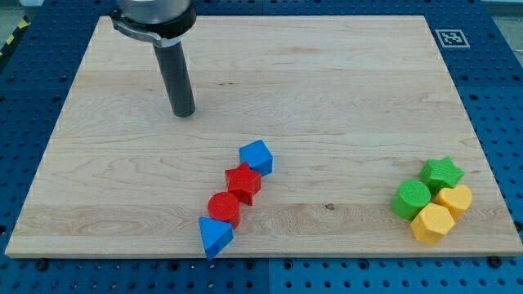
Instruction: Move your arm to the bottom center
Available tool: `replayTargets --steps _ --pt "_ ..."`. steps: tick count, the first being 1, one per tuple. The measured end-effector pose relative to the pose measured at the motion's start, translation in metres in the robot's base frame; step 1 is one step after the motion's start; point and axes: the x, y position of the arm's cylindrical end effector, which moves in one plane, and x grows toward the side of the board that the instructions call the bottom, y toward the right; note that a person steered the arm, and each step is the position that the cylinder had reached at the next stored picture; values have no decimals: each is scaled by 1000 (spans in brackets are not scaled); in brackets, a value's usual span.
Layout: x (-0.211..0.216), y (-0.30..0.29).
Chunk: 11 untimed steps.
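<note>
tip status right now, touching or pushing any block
My tip: holding nothing, touching no block, at the board's upper left, well apart from the blue cube.

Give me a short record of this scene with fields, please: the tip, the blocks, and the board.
tip: my tip, in the view's upper left, apart from all blocks
middle row: blue cube, red star, red cylinder, blue wedge, a diagonal line near the bottom centre
right cluster: green star, green cylinder, yellow heart, yellow hexagon
surface: wooden board
</note>
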Motion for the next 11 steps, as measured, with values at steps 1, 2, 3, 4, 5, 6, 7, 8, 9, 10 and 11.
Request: replayTargets --steps 1,2,3,4,5,6,7,8,9,10,11 --pt "0 1" --pt "0 4" --pt "-1 49" --pt "0 116" --pt "15 147" --pt "21 150" --pt "39 165" --pt "55 186" --pt "90 192" --pt "124 192" --pt "160 188"
